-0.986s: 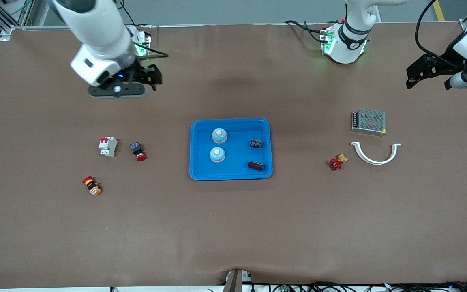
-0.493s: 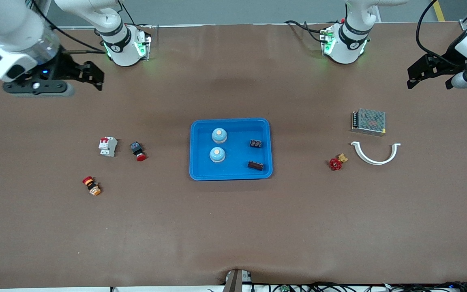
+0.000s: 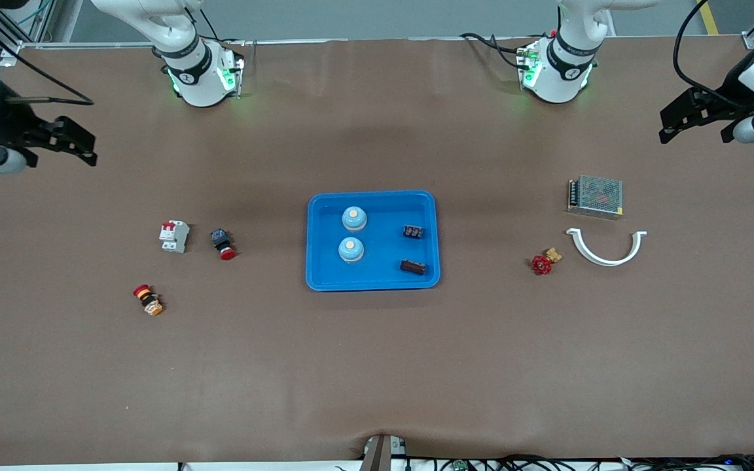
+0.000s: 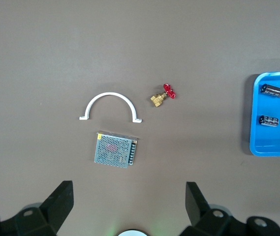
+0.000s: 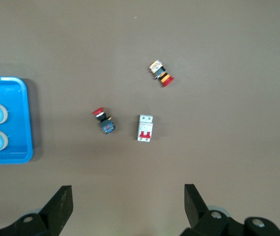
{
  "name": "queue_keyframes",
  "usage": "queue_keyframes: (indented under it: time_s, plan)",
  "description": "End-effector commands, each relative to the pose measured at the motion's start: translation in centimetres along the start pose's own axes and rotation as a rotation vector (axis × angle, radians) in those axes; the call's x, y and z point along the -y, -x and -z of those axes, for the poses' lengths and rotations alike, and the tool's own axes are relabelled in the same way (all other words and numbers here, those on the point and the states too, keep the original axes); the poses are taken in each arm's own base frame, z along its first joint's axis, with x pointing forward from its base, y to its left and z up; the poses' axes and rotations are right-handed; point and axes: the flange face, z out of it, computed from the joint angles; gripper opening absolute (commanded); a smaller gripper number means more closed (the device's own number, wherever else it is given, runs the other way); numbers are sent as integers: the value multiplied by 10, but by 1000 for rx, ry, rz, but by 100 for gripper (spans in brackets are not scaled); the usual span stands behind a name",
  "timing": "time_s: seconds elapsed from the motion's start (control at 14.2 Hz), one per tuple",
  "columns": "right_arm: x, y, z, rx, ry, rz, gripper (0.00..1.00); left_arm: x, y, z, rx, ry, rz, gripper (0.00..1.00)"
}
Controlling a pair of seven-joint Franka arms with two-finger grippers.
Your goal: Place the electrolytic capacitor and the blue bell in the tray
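Since a second ago the right claw (image 3: 63,140) has swung further out to the edge at the right arm's end, where it now hangs with its jaws spread wide and empty; the left claw (image 3: 694,121) has barely shifted and waits over the left arm's end, also wide open and holding nothing. Nothing on the tabletop has moved in that time. The blue tray (image 3: 373,282) sits at the centre, and inside it lie two blue bells (image 3: 354,218) side by side toward the right arm's end and two dark electrolytic capacitors (image 3: 413,231) toward the left arm's end, each apart from the others and from the rim. Toward the right arm's end stand a white circuit breaker (image 3: 174,236) and, just beside it, a red-capped push button (image 3: 222,244), with a red-and-yellow button (image 3: 148,299) nearer the front camera. Toward the left arm's end lie a metal power supply (image 3: 595,196), a white curved clip (image 3: 606,247) just in front of it toward the camera, and a red-handled brass valve (image 3: 545,261) between the clip and the tray. Broad bare tabletop surrounds the tray on every side, and the strip nearest the front camera is widest.
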Motion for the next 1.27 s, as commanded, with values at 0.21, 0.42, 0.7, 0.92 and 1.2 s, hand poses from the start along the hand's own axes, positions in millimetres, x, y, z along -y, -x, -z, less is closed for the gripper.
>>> queue_keyframes:
  time_s: [0.21, 0.42, 0.7, 0.92, 1.2]
  plan:
    - [-29, -15, 29, -89, 15, -28, 100, 3, 6, 6, -5, -20, 11, 100]
    - [-36, -32, 27, -134, -9, -45, 100, 4, 7, 6, -3, -20, 13, 100]
    - [-42, -40, 30, -200, -22, -63, 100, 4, 7, 6, -3, -20, 13, 100]
    - [-44, -38, 30, -194, -22, -65, 100, 4, 10, 5, 15, -22, 12, 100]
    - [-43, -38, 29, -191, -22, -61, 100, 4, 12, 2, 33, -22, 12, 100]
